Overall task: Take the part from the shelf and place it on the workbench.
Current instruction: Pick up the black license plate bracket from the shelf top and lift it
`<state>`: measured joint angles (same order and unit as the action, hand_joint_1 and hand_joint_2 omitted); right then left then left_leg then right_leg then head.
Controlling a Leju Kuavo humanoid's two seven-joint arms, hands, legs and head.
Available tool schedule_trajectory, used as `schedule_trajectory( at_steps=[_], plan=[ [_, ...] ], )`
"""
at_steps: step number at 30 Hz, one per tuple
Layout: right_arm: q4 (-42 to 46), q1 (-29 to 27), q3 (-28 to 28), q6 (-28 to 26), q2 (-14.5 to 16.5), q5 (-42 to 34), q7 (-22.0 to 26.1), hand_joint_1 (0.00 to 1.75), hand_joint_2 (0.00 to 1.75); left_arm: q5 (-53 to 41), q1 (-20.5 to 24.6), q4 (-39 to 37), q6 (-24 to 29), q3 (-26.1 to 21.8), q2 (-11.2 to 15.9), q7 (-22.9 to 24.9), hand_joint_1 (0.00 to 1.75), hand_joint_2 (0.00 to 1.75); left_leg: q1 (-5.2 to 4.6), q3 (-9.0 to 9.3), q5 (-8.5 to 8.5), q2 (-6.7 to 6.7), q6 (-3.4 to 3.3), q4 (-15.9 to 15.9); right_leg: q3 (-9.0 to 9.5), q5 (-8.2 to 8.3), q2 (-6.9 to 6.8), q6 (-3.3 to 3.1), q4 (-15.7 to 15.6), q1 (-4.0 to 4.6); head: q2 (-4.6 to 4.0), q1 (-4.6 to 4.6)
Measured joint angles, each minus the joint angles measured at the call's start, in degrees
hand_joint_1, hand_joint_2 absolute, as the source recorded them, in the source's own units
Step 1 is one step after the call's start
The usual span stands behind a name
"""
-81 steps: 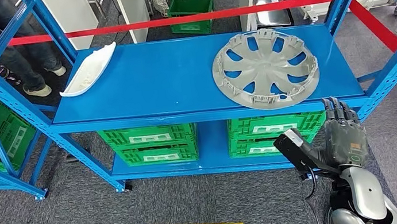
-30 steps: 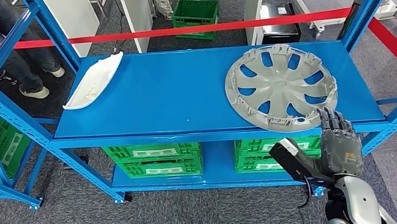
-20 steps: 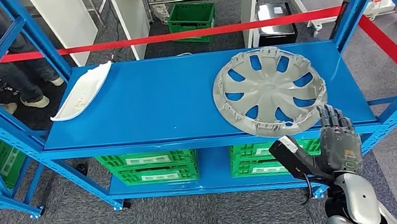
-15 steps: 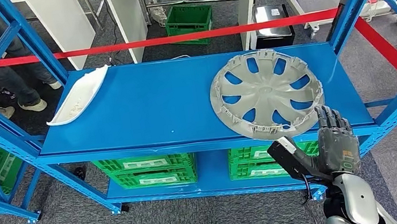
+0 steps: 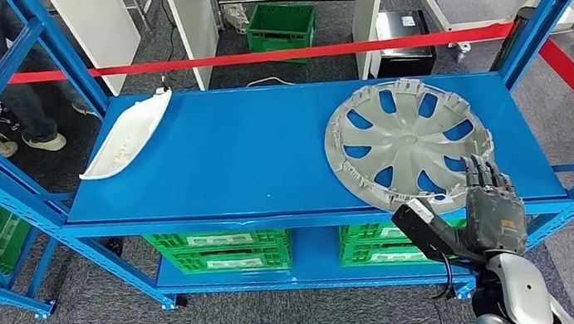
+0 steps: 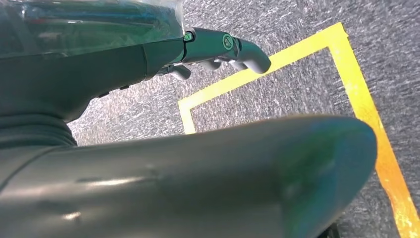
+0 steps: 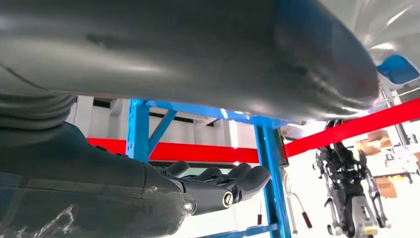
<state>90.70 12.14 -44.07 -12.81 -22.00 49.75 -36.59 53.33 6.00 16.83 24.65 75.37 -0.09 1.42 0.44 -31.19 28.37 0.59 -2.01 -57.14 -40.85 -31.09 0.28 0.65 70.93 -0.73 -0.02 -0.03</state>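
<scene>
Since the earlier frame the right hand had edged nearer the shelf, fingers spread and empty; the hubcap lay just beyond them, perhaps touching.

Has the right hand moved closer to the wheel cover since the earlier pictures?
Yes. The right hand has edged nearer the shelf; its fingertips now overlap the near rim of the wheel cover.

The head view looked forward and down from high on the robot onto the blue shelf. The left wrist view sat close behind the left hand, facing the carpeted floor. The right wrist view, close behind the right hand, faced roughly level at the shelf's posts, which it shared with the head view.
</scene>
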Motion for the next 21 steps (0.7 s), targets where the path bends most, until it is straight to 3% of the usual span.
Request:
schedule_trajectory(
  at_steps=[1,3,4,8,10,12,13,15,17,18,21],
  plan=[
    [0.0,0.0,0.0,0.0,0.0,0.0,0.0,0.00,0.00,0.0,0.0,0.0,0.0,0.0,0.0,0.0,0.00,0.00,0.00,0.52,0.37,0.02,0.15,0.0,1.38,2.68,-0.03,-0.14,-3.8,0.01,0.00,0.05],
    [-0.1,0.1,0.0,0.0,-0.1,-0.1,0.0,0.00,0.00,0.0,0.1,0.0,0.0,0.0,0.0,0.0,0.00,0.00,-0.21,1.16,1.10,0.07,0.69,-0.1,4.26,5.49,-0.10,-0.64,-10.3,0.18,0.00,0.19],
    [-0.1,0.2,0.0,0.0,-0.1,-0.1,0.0,0.00,0.00,0.0,0.1,0.0,0.0,0.0,-0.1,0.0,0.00,0.00,-0.29,1.28,1.37,0.07,0.98,-0.1,5.05,5.63,-0.08,-0.94,-11.9,0.30,0.00,0.17],
    [-0.2,0.2,0.1,0.0,-0.1,-0.1,0.0,0.00,0.00,0.0,0.2,0.0,0.0,0.0,-0.2,0.0,0.00,0.00,-0.20,1.35,2.49,-0.03,2.26,-0.7,5.96,4.63,0.08,-2.24,-12.9,0.19,0.00,0.01],
    [-0.2,0.2,0.1,0.0,-0.1,-0.1,0.0,0.00,0.00,0.0,0.2,0.0,0.0,0.0,-0.1,0.0,0.00,0.00,-0.05,-0.70,4.80,-0.05,2.85,-5.3,6.69,4.36,-0.01,-2.78,-13.2,-0.07,0.00,-0.30],
    [-0.2,0.2,0.1,0.0,-0.1,-0.1,0.0,0.00,0.00,0.0,0.2,0.0,0.0,0.0,-0.1,0.0,0.00,0.00,0.13,-4.74,7.30,-0.07,3.24,-12.8,7.27,3.88,-0.05,-3.11,-13.3,-0.05,0.00,-0.54],
    [-0.2,0.1,0.0,0.0,-0.1,-0.1,0.0,0.00,0.00,0.0,0.1,0.0,0.0,0.0,-0.1,0.0,0.00,0.00,0.18,-6.37,7.42,-0.07,3.34,-15.2,7.56,3.61,0.00,-3.15,-13.2,-0.02,0.00,-0.57],
    [-0.4,0.2,0.0,0.0,-0.1,-0.1,0.0,0.00,0.00,0.0,0.0,0.0,0.0,0.0,-0.2,0.0,0.00,0.00,0.20,-6.97,4.30,-0.07,3.28,-14.0,8.26,2.98,0.13,-3.06,-13.1,0.01,0.00,-0.66],
    [-0.6,0.2,0.0,0.0,-0.1,-0.2,0.0,0.00,0.00,0.0,0.0,0.0,0.0,0.0,-0.1,0.0,0.00,0.00,0.11,-4.91,-0.43,-0.05,2.83,-7.7,9.13,2.25,0.20,-2.78,-13.0,0.03,0.00,-0.74],
    [-0.6,0.2,0.0,0.0,-0.1,-0.2,0.1,0.00,0.00,0.0,0.0,0.0,0.0,0.0,-0.1,0.0,0.00,0.00,-0.03,-3.87,-1.72,-0.05,2.47,-5.1,9.43,1.92,0.24,-2.54,-13.0,0.10,0.00,-0.74],
    [-0.7,0.3,0.0,0.1,-0.1,-0.3,0.1,0.00,0.00,-0.1,0.1,-0.1,0.0,0.0,-0.1,0.0,0.00,0.00,-0.42,-2.23,-1.27,-0.02,1.40,-1.6,9.40,1.62,0.18,-1.55,-13.1,0.22,0.00,-0.85]
  ],
)
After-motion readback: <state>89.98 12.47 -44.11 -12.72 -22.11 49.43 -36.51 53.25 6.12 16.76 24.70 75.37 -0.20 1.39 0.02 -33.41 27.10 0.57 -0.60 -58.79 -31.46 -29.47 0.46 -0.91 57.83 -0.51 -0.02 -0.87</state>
